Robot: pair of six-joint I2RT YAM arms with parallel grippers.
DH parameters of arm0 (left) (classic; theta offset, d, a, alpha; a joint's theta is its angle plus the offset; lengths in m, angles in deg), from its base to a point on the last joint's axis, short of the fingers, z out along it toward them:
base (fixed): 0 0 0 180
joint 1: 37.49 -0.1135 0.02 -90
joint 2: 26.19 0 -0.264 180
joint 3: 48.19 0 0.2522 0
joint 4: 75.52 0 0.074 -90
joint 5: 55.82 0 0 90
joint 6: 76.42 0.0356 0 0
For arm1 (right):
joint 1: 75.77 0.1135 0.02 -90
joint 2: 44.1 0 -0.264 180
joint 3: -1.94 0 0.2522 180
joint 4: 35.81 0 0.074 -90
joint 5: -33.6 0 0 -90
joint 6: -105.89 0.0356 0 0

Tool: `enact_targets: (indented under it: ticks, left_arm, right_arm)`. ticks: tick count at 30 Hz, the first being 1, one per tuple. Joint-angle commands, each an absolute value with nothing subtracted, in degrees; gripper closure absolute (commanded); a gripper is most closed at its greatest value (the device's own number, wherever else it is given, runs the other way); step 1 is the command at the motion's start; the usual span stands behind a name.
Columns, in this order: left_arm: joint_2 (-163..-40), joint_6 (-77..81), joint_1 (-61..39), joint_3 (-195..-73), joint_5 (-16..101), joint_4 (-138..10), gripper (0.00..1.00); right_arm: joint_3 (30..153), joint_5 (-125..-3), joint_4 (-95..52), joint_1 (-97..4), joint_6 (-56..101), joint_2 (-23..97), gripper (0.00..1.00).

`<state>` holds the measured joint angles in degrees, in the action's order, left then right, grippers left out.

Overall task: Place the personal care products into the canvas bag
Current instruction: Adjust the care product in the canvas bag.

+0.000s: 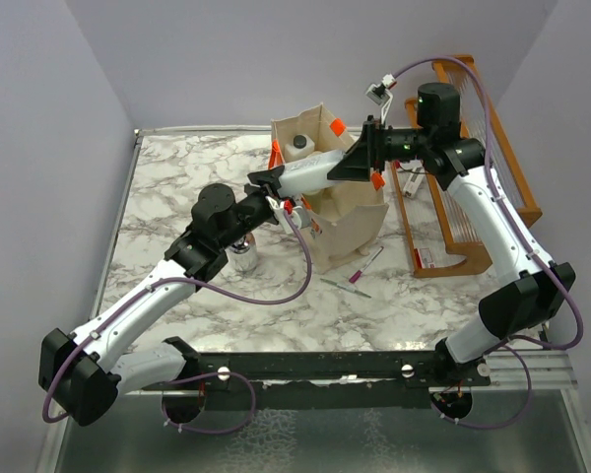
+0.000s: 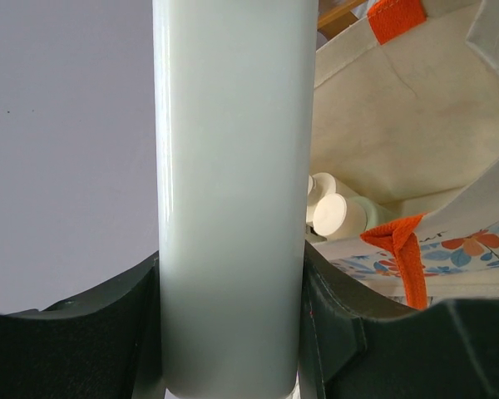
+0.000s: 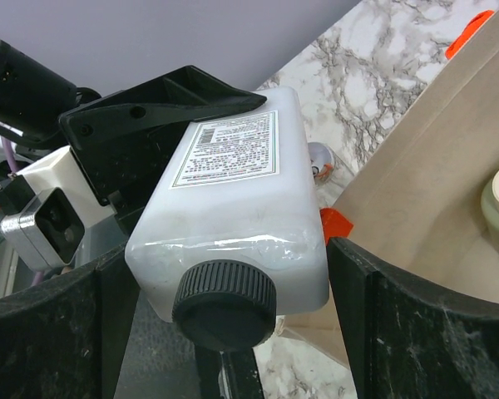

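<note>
Bottle (image 1: 305,177) lies roughly level over bag (image 1: 353,235), long axis claw-to-claw: left claw (image 1: 279,183) pinches its base, right claw (image 1: 341,168) spread around cap end.

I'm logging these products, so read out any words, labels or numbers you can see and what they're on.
White rectangular bottle with black ribbed cap: bordered printed label, lines too small to read.
Beige canvas bag with orange handles: faint lettering beside the floral print, too blurred to read.
Nothing is legible.
</note>
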<state>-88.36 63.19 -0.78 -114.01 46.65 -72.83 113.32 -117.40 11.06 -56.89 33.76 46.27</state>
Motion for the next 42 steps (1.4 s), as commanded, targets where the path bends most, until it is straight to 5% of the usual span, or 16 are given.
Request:
enact_targets:
  ticks: [1,13,18,22,25,32,42]
  left_arm:
    - [-87.13,62.27,-1.01,-118.06,48.32,-83.78,1.00]
    - [-87.19,62.12,-1.03,-118.09,48.57,-83.34,1.00]
    - [-87.20,61.83,-0.99,-117.81,48.72,-83.29,1.00]
    - [-87.03,60.65,-1.01,-117.36,49.10,-82.48,1.00]
    - [-86.85,59.55,-1.00,-116.94,49.82,-81.15,0.92]
    - [-86.97,57.29,-1.01,-116.10,51.28,-80.22,0.44]
    - [-87.01,57.57,-1.01,-115.00,51.49,-78.96,0.28]
  right_arm:
    - [112.32,-118.88,7.71,-56.09,35.35,45.06,0.12]
    - [111.31,-119.15,6.28,-55.29,36.53,45.02,0.23]
    - [112.19,-118.95,6.21,-55.33,37.01,45.05,0.52]
    - [113.46,-117.70,6.42,-55.44,36.99,44.80,0.97]
    - [115.10,-117.67,6.27,-55.38,37.00,44.98,0.99]
    - [118.83,-117.64,7.16,-57.18,36.59,45.40,0.99]
    - [123.51,-116.91,8.59,-60.17,36.47,46.20,0.99]
